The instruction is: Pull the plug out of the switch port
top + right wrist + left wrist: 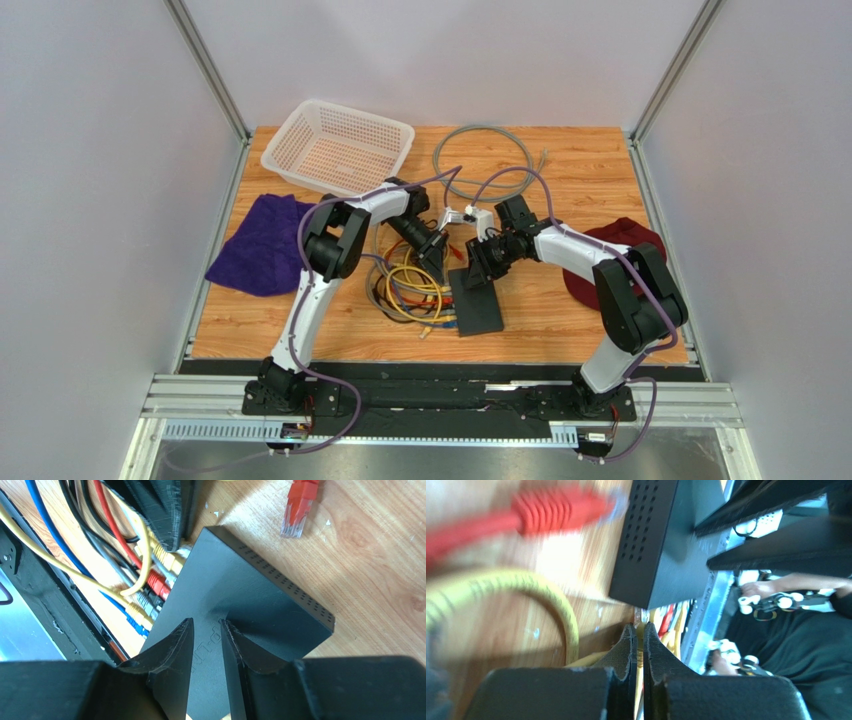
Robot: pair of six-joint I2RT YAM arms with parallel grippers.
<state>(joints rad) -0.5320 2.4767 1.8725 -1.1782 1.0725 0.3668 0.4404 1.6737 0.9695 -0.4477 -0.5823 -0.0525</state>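
Note:
The flat black switch (477, 302) lies at the table's middle, with several coloured plugs in the sockets of its left edge (150, 592). My left gripper (438, 262) is at the switch's far left corner. In the left wrist view it (638, 628) is shut on a yellow plug (640, 652), whose clear tip is right at the corner of the switch (661, 540). My right gripper (206, 622) rests on the switch's plain top (250, 595), jaws almost together with nothing between them; it also shows in the top view (482, 262).
A loose red plug (300, 505) lies on the wood beside the switch. A tangle of yellow, blue, red and grey cables (410, 290) lies left of the switch. A white mesh basket (340, 145), a grey cable loop (485, 160), a purple cloth (262, 245) and a maroon cloth (625, 250) are around.

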